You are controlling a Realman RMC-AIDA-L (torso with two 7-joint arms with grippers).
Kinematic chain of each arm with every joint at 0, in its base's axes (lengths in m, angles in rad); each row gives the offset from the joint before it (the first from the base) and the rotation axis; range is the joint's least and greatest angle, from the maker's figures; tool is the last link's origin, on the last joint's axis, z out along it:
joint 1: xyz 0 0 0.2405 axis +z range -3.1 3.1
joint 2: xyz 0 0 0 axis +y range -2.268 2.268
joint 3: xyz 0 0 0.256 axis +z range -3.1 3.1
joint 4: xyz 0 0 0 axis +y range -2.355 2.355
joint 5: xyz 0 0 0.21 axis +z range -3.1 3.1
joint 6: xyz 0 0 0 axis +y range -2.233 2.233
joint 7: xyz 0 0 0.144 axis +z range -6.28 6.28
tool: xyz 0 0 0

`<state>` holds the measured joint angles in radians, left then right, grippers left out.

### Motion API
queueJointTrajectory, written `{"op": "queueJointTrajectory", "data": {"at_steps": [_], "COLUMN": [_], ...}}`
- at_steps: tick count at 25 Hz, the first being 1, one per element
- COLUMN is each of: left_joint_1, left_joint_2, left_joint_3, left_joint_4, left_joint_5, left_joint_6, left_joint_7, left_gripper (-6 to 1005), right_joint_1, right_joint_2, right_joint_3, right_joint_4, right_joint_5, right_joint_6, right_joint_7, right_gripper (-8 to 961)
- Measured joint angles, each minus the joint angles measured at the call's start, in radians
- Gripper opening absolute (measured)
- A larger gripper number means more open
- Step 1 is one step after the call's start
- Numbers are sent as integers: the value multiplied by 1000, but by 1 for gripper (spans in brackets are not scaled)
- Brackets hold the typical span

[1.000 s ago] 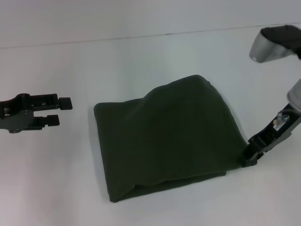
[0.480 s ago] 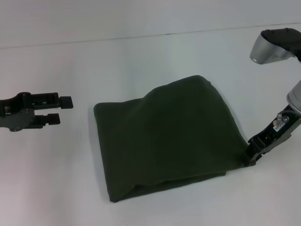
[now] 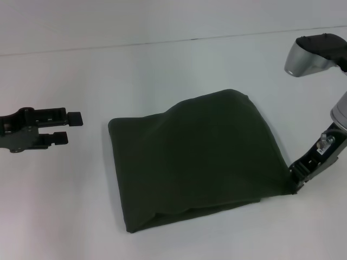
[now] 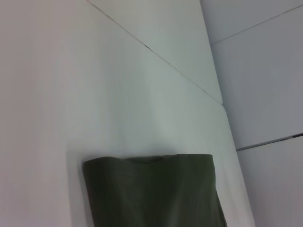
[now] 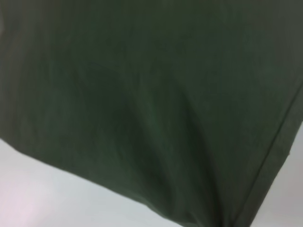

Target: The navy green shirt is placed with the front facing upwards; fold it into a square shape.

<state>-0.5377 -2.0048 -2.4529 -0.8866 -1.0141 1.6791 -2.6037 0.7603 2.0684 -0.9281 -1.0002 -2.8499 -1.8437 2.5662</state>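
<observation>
The folded dark olive-green cotton shirt [image 3: 195,160] lies on the white table [image 3: 162,70]. The right gripper [image 3: 295,183] pinches its near right corner. The left gripper [image 3: 71,128] hovers spread, well apart

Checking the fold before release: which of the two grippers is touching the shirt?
The right gripper, at the navy green shirt's near right corner, which is pulled into a point toward it. The left gripper hovers open over the table, apart from the shirt's left edge.

The folded navy green shirt [image 3: 195,162] occupies the tabletop [image 3: 162,70] centre toward the front edge. The right gripper [image 3: 296,179] holds its right front corner. Open tabletop lies toward the rear edge and between the shirt and the left gripper [image 3: 69,127].
</observation>
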Motion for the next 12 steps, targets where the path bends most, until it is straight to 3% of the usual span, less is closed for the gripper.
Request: {"op": "queueJointTrajectory", "data": {"at_steps": [12], "left_joint_1": [1], "left_joint_2": [-1], "left_joint_3": [0], "left_joint_4": [13], "left_joint_5": [0], "left_joint_6": [-1], "left_joint_7": [10], "left_gripper": [811], "right_joint_1": [0], "right_joint_2": [-22], "right_joint_3": [-5], "right_joint_4": [3], "right_joint_5": [-61], "right_joint_6": [10], "right_joint_7": [16], "right_gripper": [44]}}
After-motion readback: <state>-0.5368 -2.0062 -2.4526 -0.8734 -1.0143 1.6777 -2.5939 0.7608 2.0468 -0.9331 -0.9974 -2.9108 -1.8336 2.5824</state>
